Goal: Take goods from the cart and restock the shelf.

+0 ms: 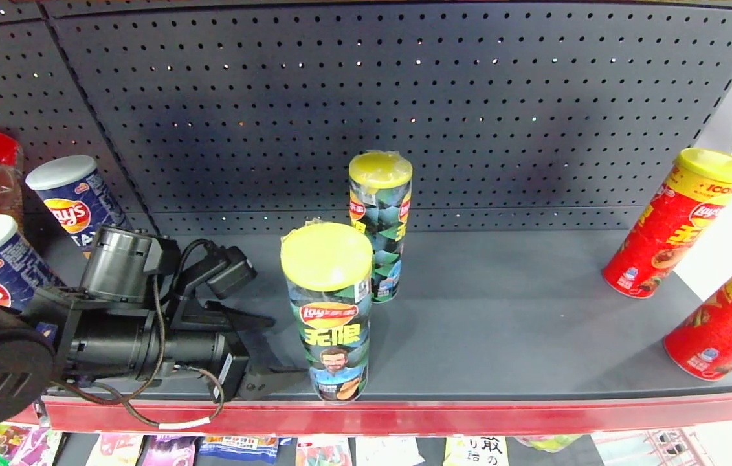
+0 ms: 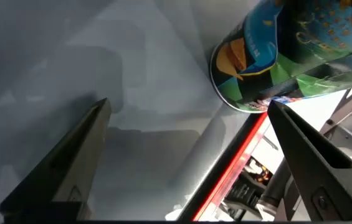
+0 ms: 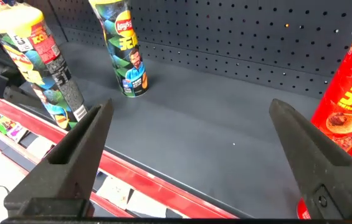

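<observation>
Shelf (image 1: 501, 336): two green cans (image 1: 330, 310), two red cans (image 1: 676, 223), two blue cans (image 1: 74, 197)

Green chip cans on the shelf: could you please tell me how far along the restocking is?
Done: the front can and the rear can, both green, stand upright on the shelf. In hand: nothing; the left gripper sits by the front can, jaws open, and the right gripper is open. Left: bare shelf between them and the red cans could take more; remaining stock I cannot tell.
</observation>
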